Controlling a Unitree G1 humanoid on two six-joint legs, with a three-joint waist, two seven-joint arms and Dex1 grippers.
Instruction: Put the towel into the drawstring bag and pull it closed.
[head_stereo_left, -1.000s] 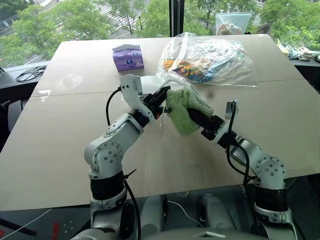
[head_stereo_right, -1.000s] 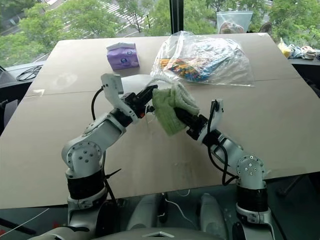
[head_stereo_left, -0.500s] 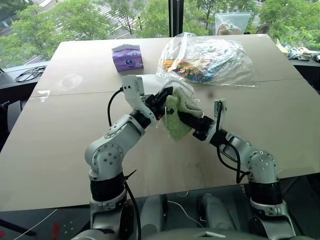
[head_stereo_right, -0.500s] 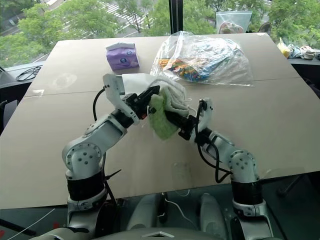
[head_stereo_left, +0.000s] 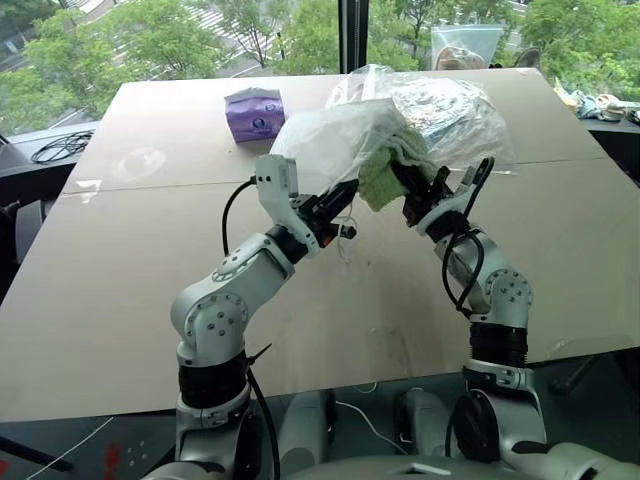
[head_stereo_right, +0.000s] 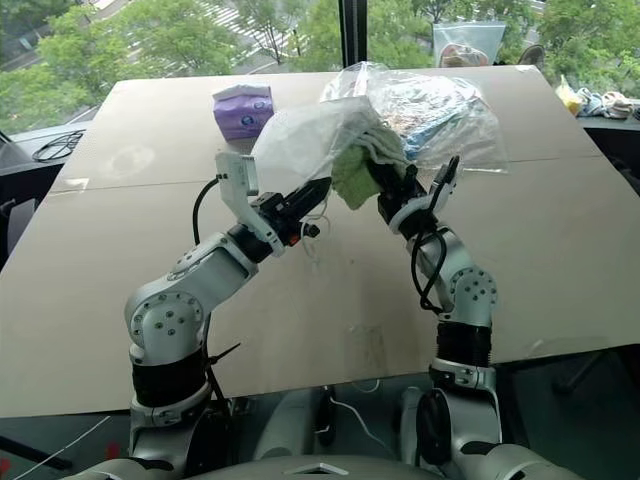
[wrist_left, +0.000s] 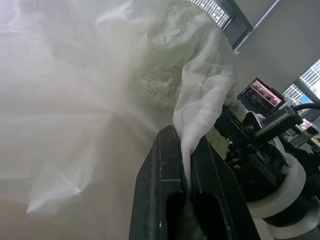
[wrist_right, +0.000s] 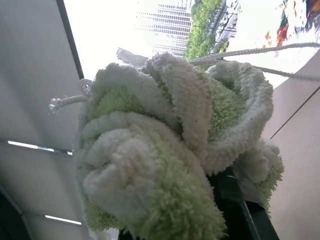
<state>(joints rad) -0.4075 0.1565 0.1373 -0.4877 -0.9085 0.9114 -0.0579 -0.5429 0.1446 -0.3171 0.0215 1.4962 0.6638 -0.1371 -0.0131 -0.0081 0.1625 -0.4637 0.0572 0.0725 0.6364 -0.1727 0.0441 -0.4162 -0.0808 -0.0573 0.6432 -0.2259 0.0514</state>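
Left claw: fingers pinched together on the edge of the drawstring bag, centre of the head view. Left wrist view confirms it, a strip of white fabric clamped between the two black fingers. The bag is held up off the tabletop, billowing up and toward the upper middle of the frame, mouth facing the right claw.

Right claw: nearly closed, gripping the towel, just right of centre. It points up and toward the bag. The towel is a bunched light green wad, sitting at or just inside the bag's mouth; the sheer fabric drapes over its top, so how far in it is, can't tell. Right wrist view: the towel takes up the middle, with the white cord running across above it and a knotted cord end at the side.

The two claws are close together and neither touches the tabletop.

Outward from there:
- clear plastic bag of colourful items lies on the tabletop directly behind the towel and the right claw, upper right of centre; the drawstring bag partly overlaps it in view
- purple tissue pack on the tabletop, upper left of centre, well apart from both claws
- another clear bag at the far tabletop edge, top of frame, against the window
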